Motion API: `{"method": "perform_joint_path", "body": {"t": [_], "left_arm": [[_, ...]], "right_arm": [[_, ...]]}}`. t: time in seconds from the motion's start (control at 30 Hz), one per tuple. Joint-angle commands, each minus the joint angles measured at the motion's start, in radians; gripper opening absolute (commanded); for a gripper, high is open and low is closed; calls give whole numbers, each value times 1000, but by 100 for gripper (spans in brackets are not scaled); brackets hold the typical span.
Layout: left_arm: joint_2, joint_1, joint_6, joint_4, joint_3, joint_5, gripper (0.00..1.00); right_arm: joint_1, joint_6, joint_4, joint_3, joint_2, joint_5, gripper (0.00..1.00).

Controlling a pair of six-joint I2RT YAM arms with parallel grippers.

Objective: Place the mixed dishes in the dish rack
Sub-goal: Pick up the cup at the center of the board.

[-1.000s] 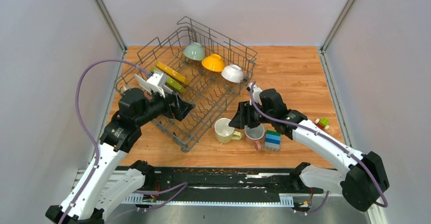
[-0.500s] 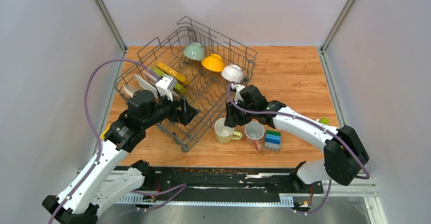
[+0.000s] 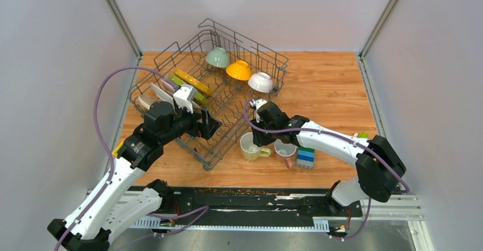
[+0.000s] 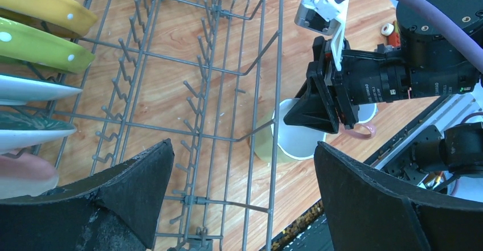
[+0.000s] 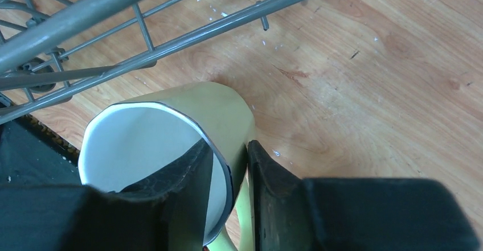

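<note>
- Currently the right gripper [image 5: 228, 147] straddles the wall of the pale yellow mug [image 5: 219, 106], 1 finger inside, 1 outside; I cannot tell if it pinches yet.
- Mug upright on table [image 5: 370, 63], just outside dish rack [image 5: 85, 11].
- Step: mug pickup. Next, probably: firm clamp, lift over rack side.

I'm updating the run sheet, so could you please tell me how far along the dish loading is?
Done: plates and three bowls sit in the dish rack. Under way: the right gripper straddles the wall of the pale yellow mug, on the table. Remaining: that mug and the white pink-handled mug beside it. The left gripper hovers open above the rack.
</note>
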Motion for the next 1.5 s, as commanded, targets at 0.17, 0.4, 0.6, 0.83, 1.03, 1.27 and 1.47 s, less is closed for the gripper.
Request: {"method": "perform_joint_path", "body": {"t": [0.17,0.4,0.6,0.83,1.03,1.27,1.47], "left_arm": [[-7,-5,26,22,-1,-12,100],[-8,-5,24,34,-8,5,100],[-14,-5,29,49,-3,19,100],[-45,-4,19,96,-15,22,100],[-65,-5,6,157,-31,71,100],[-78,-4,-23,231,-54,143,100],[-75,-5,-42,271,-63,215,100]], "right_arm": [[18,34,-2,1,-38,25,8],[20,89,21,-64,-142,-56,0],[19,133,38,-111,-306,-124,0],[19,148,90,-156,-506,-189,0],[18,146,164,-161,-621,-228,0],[9,193,347,-174,-710,-120,0],[-14,212,367,-126,-657,-102,0]]}}
